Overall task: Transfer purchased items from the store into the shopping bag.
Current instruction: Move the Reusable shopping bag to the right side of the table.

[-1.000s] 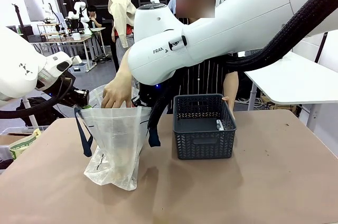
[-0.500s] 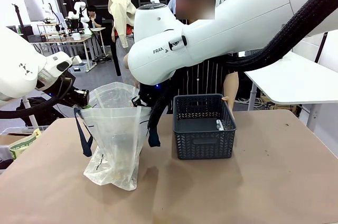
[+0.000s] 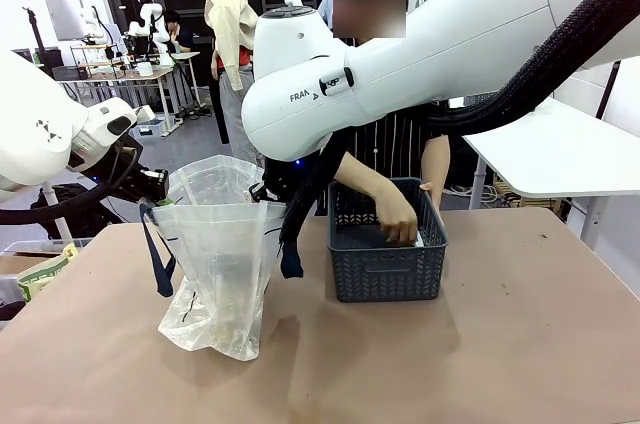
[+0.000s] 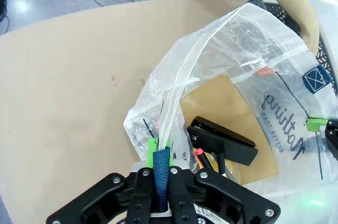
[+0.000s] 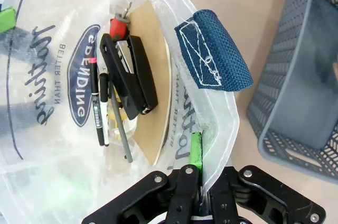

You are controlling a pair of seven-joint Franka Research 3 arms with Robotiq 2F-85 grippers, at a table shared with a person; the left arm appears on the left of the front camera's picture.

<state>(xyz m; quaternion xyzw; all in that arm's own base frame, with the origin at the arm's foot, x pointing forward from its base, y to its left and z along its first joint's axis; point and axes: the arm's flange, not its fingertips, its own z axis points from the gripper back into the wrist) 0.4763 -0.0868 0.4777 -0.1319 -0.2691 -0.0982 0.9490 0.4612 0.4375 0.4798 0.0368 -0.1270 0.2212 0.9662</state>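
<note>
left end effector (image 4: 161, 165) and right end effector (image 5: 197, 175) clamp one translucent white plastic bag (image 3: 225, 264); one hand (image 3: 398, 224) in one black mesh basket (image 3: 385, 284).

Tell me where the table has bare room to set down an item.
Free: the brown tabletop in front of and right of the black lattice plastic basket, and left of the translucent white plastic shopping bag. Crowded: the narrow gap between bag and basket, and the basket itself, where a person's hand reaches in.

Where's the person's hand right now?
In the front view, the hand reaches into the black basket, just right of the bag.
</note>
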